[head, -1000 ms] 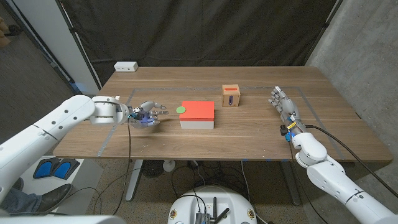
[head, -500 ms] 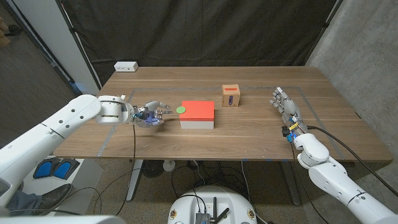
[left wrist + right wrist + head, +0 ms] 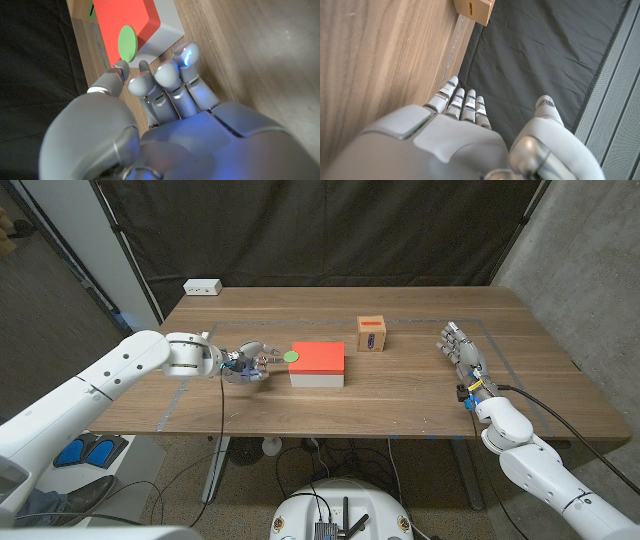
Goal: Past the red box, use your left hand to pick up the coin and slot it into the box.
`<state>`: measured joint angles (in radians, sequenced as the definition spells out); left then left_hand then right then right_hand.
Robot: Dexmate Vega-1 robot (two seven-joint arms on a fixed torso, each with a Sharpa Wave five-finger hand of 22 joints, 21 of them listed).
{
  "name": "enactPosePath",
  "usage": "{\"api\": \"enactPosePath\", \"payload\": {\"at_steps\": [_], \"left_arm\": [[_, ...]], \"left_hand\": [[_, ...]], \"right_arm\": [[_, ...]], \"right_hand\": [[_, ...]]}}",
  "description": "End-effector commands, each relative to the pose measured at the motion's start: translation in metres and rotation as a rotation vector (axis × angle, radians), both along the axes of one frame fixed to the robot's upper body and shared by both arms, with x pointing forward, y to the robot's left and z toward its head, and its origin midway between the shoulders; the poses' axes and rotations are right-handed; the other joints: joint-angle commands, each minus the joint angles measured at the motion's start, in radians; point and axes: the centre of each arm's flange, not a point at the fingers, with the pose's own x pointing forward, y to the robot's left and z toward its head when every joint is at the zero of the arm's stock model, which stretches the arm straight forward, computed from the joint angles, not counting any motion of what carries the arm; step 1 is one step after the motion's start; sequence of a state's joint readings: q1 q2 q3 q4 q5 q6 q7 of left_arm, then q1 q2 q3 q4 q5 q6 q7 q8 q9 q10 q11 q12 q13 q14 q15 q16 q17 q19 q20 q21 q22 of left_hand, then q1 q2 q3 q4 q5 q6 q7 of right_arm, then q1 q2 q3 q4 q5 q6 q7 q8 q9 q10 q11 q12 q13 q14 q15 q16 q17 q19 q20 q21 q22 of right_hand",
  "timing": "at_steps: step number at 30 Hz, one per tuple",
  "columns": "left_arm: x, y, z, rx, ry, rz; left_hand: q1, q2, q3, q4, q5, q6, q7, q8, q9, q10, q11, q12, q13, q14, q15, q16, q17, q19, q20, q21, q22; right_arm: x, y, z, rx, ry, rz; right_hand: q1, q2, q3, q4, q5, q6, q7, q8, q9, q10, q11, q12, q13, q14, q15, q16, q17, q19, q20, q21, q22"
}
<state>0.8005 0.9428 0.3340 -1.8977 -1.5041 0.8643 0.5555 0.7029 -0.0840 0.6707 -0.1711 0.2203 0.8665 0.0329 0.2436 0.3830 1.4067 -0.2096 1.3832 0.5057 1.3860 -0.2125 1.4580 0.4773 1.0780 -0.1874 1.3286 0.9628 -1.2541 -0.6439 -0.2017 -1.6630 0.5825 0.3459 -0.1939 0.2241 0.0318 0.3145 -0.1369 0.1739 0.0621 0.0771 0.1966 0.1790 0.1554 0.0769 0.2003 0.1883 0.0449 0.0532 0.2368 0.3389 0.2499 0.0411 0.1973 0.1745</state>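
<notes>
1. a dark curtain hangs behind the wooden table (image 3: pixel 400 405), and a small white box (image 3: pixel 202 286) sits at the table's far left corner.
2. the left arm (image 3: pixel 100 385) reaches in over the table's left side; the right arm (image 3: pixel 540 455) comes in at the right edge.
3. the red box (image 3: pixel 318 364), red on top with pale sides, sits near the table's middle.
4. the left hand (image 3: pixel 243 364) is just left of the red box, holding nothing, its fingers (image 3: pixel 170 82) loosely curled and a little apart, the tips pointing at the box.
5. the right hand (image 3: pixel 460 350) stands on its edge well to the right, fingers straight, close together, gripping nothing.
6. a small wooden box (image 3: pixel 371 334) with a slot in its face stands beyond the red box, a little to the right.
7. the green coin (image 3: pixel 291 357) lies at the red box's left edge; in the left wrist view the coin (image 3: pixel 127 43) overlaps the red top, just past the fingertips, and i cannot tell if they touch it.
</notes>
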Motion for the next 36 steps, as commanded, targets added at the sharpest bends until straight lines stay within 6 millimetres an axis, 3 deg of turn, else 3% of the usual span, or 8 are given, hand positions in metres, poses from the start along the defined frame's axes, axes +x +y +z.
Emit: {"api": "enactPosePath", "payload": {"at_steps": [1, 36], "left_arm": [[0.002, -0.011, 0.001, 0.004, 0.001, -0.009], [0.006, -0.024, 0.002, -0.006, 0.000, 0.008]], "left_hand": [[0.003, 0.008, 0.004, 0.000, -0.003, 0.008, 0.008, -0.003, 0.003, -0.001, 0.002, 0.009, 0.006, 0.000, 0.000, 0.011, 0.005, 0.002, -0.025, 0.011, 0.002], [0.038, 0.033, 0.025, -0.002, -0.002, 0.049, 0.014, -0.014, 0.016, -0.014, 0.001, 0.014, -0.014, -0.008, 0.000, 0.023, 0.019, -0.019, -0.026, 0.051, -0.007]], "right_arm": [[0.001, -0.004, -0.005, 0.009, 0.005, 0.003], [0.006, -0.015, -0.016, 0.045, 0.007, -0.003]], "right_hand": [[0.006, 0.003, 0.001, -0.002, 0.001, 0.003, 0.000, -0.002, 0.005, 0.008, -0.005, 0.002, 0.003, 0.008, 0.003, -0.001, -0.001, 0.005, 0.004, 0.004, 0.003], [0.006, 0.004, -0.002, -0.004, 0.001, 0.002, 0.000, -0.002, 0.005, 0.009, -0.006, 0.000, 0.003, 0.009, 0.005, -0.002, -0.002, 0.004, 0.006, 0.003, 0.003]]}}
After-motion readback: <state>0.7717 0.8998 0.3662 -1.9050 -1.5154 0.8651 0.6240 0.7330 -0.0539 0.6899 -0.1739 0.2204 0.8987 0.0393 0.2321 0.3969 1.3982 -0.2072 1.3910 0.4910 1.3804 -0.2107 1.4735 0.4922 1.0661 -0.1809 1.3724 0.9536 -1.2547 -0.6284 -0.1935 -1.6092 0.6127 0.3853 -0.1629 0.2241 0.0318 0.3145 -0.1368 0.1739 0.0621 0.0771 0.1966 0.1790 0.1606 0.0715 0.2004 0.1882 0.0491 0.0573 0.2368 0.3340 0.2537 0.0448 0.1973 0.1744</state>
